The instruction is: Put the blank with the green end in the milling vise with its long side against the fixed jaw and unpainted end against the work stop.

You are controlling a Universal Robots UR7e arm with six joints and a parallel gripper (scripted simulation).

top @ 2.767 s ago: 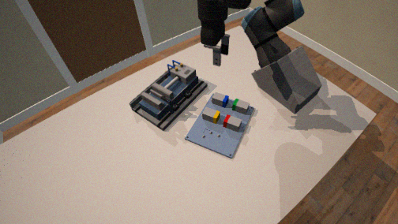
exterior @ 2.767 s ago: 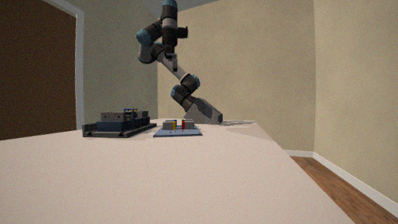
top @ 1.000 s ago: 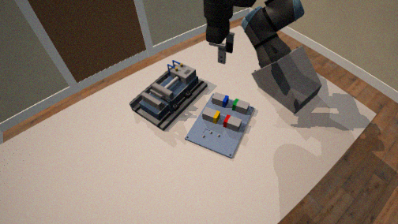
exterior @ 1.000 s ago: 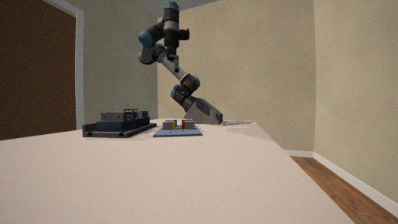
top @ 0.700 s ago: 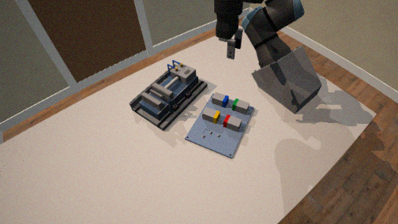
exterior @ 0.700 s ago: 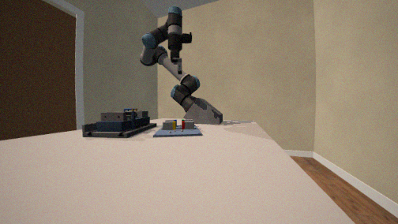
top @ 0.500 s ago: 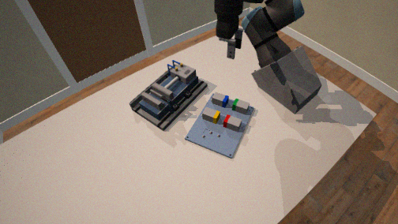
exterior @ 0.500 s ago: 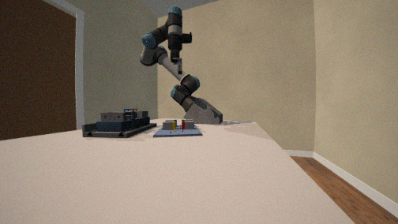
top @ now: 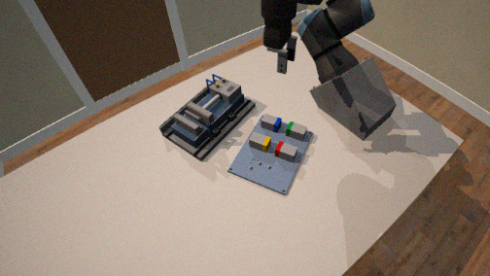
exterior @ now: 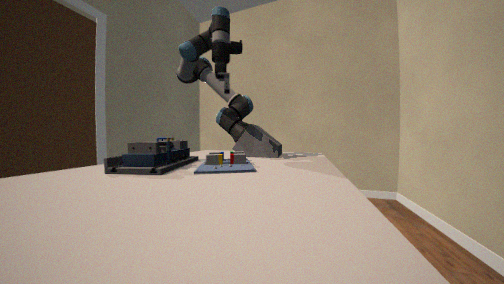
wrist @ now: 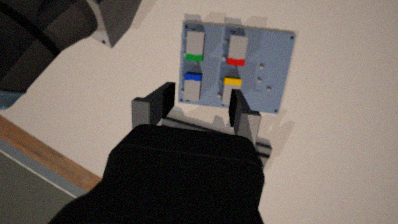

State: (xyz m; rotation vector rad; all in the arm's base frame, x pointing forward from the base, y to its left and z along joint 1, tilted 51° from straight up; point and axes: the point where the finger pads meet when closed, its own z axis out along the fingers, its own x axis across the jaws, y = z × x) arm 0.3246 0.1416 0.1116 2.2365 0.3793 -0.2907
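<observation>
The blank with the green end [top: 297, 129] lies on the blue-grey plate [top: 271, 155] at its far right; it also shows in the wrist view [wrist: 194, 46]. Blanks with a blue end [top: 271, 122], a yellow end [top: 259, 142] and a red end [top: 286, 150] lie on the same plate. The milling vise [top: 208, 116] stands left of the plate, with hoses at its far end and nothing between its jaws. My gripper [top: 287, 57] is open and empty, high above the table behind the plate. In the wrist view its fingers frame the plate's left edge.
The arm's grey base block [top: 355, 97] stands right of the plate. Three small pins [top: 260, 165] stick up from the plate's near part. A wooden floor edge runs round the table.
</observation>
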